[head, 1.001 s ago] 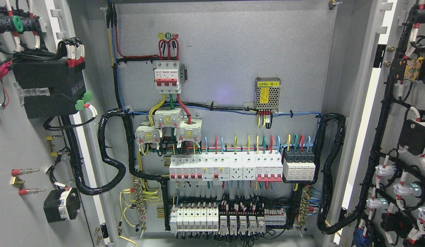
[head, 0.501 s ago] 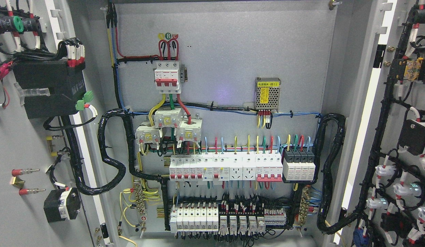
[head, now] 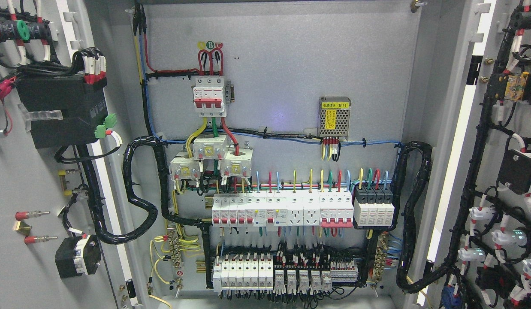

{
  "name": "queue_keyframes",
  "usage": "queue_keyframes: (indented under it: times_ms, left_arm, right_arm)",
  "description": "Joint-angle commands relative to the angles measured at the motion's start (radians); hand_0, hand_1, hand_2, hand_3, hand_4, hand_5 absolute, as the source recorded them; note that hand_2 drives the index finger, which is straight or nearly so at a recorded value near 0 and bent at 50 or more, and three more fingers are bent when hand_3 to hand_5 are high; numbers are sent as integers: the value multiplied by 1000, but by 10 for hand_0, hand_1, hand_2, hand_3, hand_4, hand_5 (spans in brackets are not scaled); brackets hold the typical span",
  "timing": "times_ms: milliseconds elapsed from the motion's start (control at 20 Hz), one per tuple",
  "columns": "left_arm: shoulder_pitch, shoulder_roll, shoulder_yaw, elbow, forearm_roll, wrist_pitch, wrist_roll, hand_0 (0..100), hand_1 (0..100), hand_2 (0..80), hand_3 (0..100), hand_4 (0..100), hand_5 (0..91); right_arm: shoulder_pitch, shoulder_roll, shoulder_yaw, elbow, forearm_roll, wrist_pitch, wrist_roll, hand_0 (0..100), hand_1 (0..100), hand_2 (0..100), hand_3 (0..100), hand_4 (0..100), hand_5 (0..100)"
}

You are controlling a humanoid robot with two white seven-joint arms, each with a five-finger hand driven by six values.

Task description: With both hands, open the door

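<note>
Robot hand unseen; left door (head: 29, 180), right door (head: 501, 171) swung wide

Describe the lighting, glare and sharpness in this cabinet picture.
Head view: even, bright light; a faint purple glare spot on the back panel; white strips blown out along the right door; breakers sharp, edges slightly soft.

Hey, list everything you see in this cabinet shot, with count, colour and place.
left door: 1, grey, swung open at left, wired parts on its inside
right door: 1, grey, swung open at right, black wiring on its inside
back panel: 1, grey, centre
main breaker: 1, white with red levers, upper centre
power supply: 1, metal mesh with yellow label, centre right
breaker row: 1, mostly white, lower centre
black conduit: 2 loops, left and right of panel
robot hands: none in view
</note>
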Motion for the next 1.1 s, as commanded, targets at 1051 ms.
queue_keyframes:
  times_ms: [1051]
  left_arm:
    - [440,409,-466,-1391,292,-197,78,0,0,0,0,42,0]
  right_arm:
    - [232,-126,-313,-104,-3,-225,6,0,0,0,0,0,0]
